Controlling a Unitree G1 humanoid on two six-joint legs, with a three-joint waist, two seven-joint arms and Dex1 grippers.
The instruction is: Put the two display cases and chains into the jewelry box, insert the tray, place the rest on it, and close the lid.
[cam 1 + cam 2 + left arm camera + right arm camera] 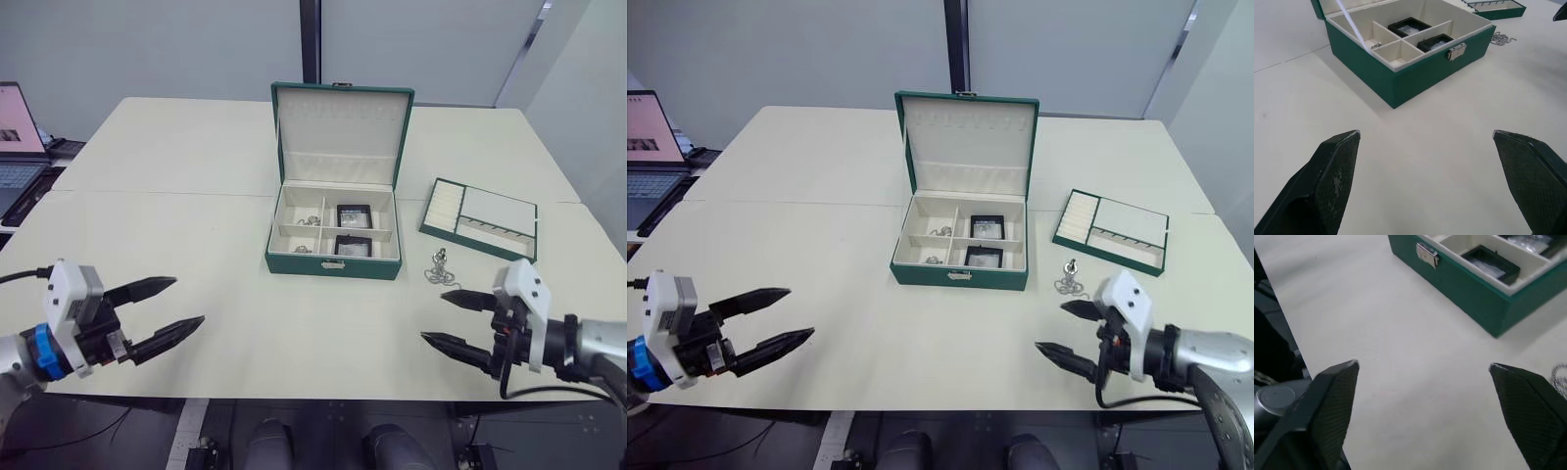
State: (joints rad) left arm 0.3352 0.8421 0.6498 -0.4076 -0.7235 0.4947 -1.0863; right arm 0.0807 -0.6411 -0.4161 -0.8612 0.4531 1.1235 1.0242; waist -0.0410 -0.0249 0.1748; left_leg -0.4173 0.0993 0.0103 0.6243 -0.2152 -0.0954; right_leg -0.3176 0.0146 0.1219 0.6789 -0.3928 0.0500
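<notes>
The green jewelry box (333,262) stands open mid-table with its lid (340,122) upright. Two black display cases (354,215) (353,246) lie in its right compartments. Small chains (312,221) (302,250) sit in the left ones. The green tray (480,217) rests on the table right of the box. A loose silver chain (440,269) lies between the tray and the box's front corner. My left gripper (188,301) hovers open near the front left edge, empty. My right gripper (433,315) is open just in front of the loose chain, holding nothing.
A laptop (18,137) sits on a side desk at the far left. The table's front edge runs just below both grippers. A seam crosses the table behind the box.
</notes>
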